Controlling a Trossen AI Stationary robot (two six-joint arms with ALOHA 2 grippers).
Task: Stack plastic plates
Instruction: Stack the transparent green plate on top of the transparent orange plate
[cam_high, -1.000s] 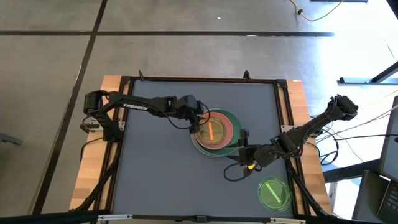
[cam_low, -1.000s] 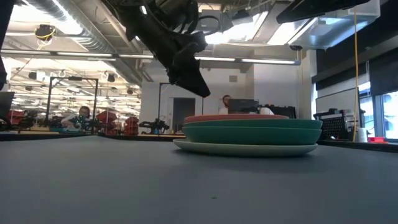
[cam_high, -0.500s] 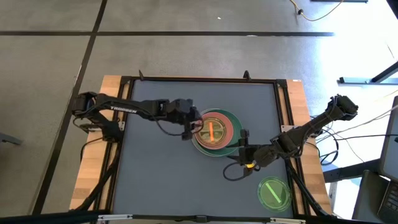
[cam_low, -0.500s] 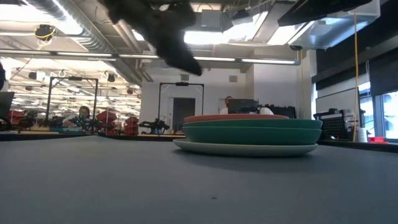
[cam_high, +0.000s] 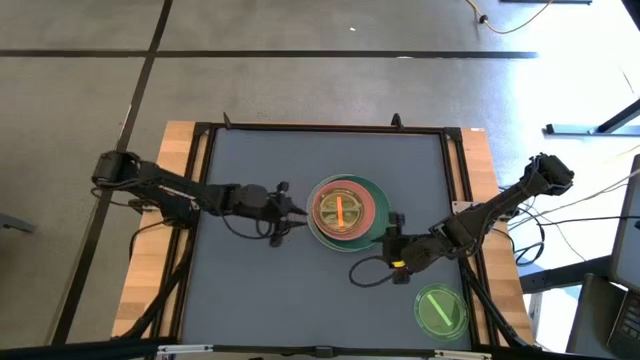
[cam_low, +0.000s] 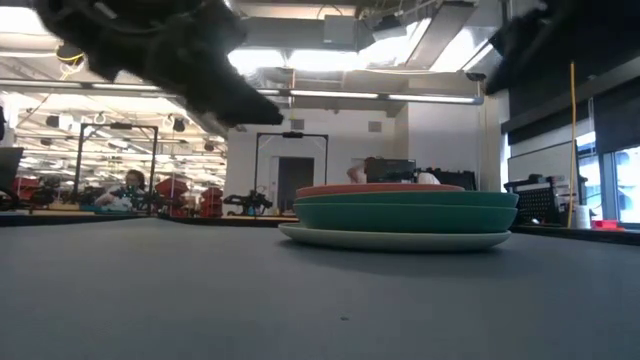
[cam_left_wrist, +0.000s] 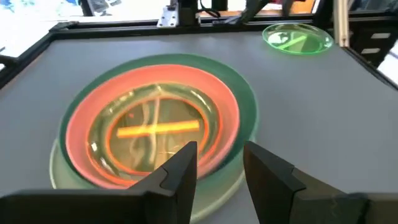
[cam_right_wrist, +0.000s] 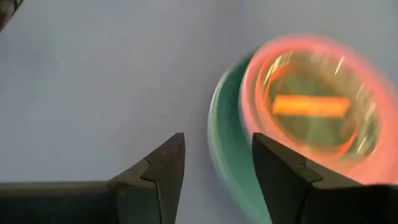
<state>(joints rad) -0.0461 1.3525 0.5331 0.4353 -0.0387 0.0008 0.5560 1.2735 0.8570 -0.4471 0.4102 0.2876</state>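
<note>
Grey table (cam_high: 260, 290): plate stack (cam_high: 345, 210) centre, lime plate (cam_high: 440, 309) apart; both grippers' fingers open, empty.

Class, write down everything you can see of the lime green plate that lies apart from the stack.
The lime green plate is small, round and flat, of translucent, glossy plastic, with a paler bar across its middle. It lies flat and alone on the grey table, near the corner on the right arm's side, well apart from the stack. Nothing touches it except the table; neither tool is at it.
</note>
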